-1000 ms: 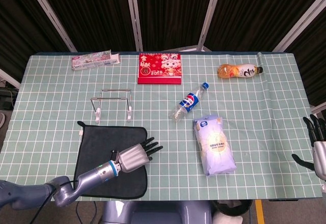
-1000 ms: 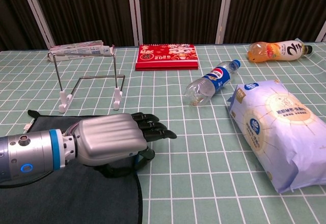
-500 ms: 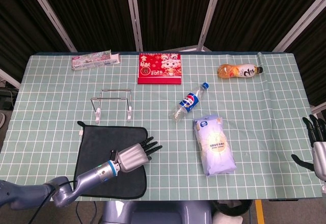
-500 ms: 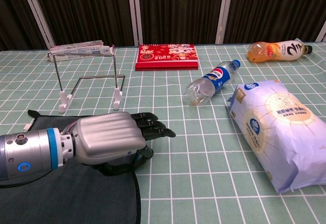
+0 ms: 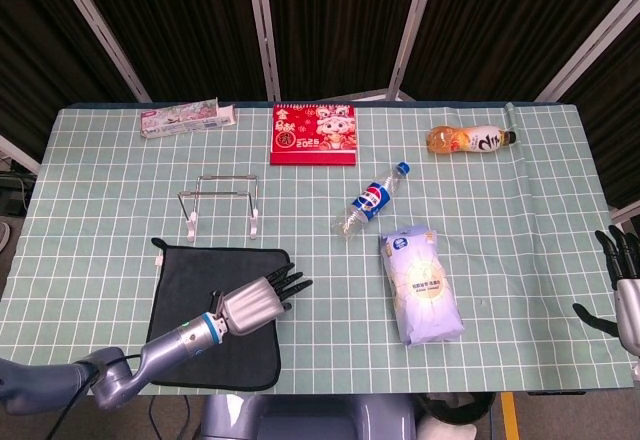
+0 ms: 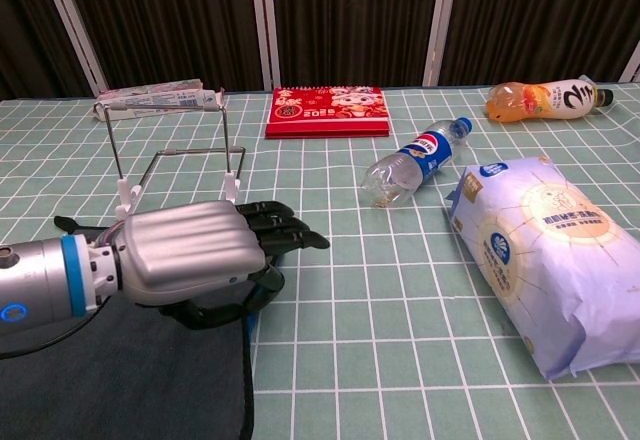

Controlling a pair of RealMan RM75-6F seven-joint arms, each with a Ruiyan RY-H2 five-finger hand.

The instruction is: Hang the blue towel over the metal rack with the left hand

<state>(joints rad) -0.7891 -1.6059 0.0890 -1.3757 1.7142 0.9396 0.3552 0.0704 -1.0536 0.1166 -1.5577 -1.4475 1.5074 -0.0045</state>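
Black curtains with pale struts close off the back of the scene, and in front of them a desk [image 5: 520,210] under a green checked cover carries everything. Taking the metal rack [image 5: 221,203] as the landmark: the blue towel [image 5: 190,285] lies flat just on the near side of it, apart from its feet, looking almost black from the head view.

The left robot hand [image 5: 255,304] rests on the towel's right part, palm down, fingers reaching toward the right edge with the thumb tucked under. Compared with a second ago, the hand has drawn leftward and slightly toward the rack, and the towel's right edge has come with it: the near right corner now sits further left and the cloth bunches beneath the palm in the chest view [image 6: 180,260]. That suggests the fingers have caught the fabric, so I judge the hand is gripping the towel's edge, though the pinch itself is hidden under the palm. Lifting and carrying the cloth over the rack's top bar is yet to come.

The right robot hand [image 5: 622,285] hangs at the desk's far right edge, well away from the rack, fingers apart, holding nothing.
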